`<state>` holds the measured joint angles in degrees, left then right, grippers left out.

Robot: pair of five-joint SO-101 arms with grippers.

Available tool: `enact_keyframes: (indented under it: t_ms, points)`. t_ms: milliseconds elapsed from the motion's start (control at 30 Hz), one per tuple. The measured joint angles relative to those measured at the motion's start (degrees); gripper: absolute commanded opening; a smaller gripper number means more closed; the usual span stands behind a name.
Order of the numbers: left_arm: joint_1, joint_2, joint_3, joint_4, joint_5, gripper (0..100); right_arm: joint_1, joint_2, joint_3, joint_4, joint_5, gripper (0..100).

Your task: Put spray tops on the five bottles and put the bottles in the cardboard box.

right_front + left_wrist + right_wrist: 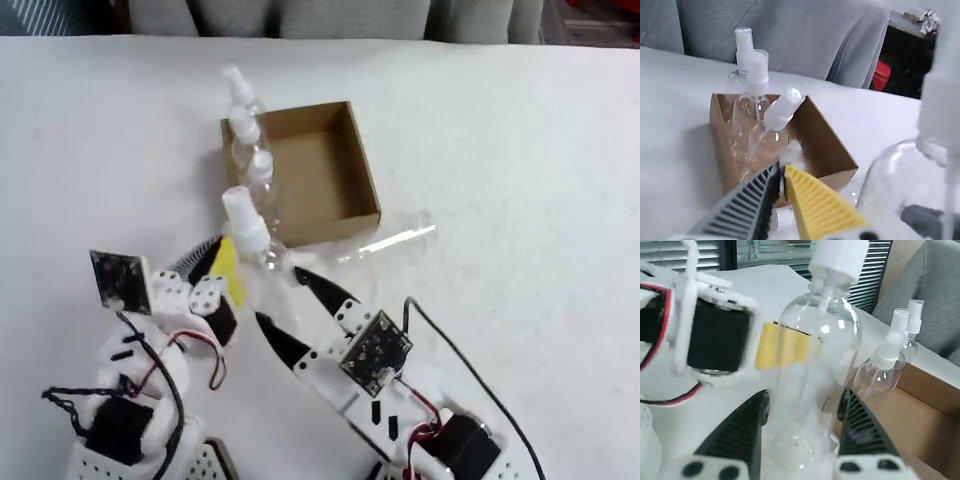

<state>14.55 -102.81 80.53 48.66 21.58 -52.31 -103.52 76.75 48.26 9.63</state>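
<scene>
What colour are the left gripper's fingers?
Left gripper: one finger yellow, the other dark grey, both ribbed. Best seen in the left wrist view.

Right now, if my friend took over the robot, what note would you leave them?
Left gripper: shut, next to the standing bottle.
Right gripper: closed on that bottle, which has its top.
Three topped bottles line one wall of the box; the far one may be outside.
Fifth bottle lies on the table by the box; top unclear.
Left to do: box the standing bottle, then sort the fifth.
</scene>
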Motion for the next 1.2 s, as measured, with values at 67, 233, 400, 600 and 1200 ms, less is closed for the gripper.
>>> enact_keyframes:
  t_ms: [67, 233, 400, 600, 1200]
  points:
    - [0.0, -1.6, 2.5, -1.8, 0.0, 2, 0.0, 0.0, 0.0, 0.0, 0.0, 1.5]
    - [0.0, -1.4, 3.0, -2.4, 0.0, 2, 0.0, 0.0, 0.0, 0.0, 1.4, 1.5]
    - [0.0, -1.4, 2.9, -2.5, -5.7, 2, 0.1, 0.0, 0.0, 0.1, 2.8, 1.5]
    - [7.8, -1.4, 2.9, 0.1, -12.5, 2, 7.2, 0.0, 0.0, 0.1, 3.0, 1.5]
    - [10.8, -1.4, 6.2, -17.5, -14.2, 2, 10.5, 0.0, 0.0, 5.0, 5.3, 1.5]
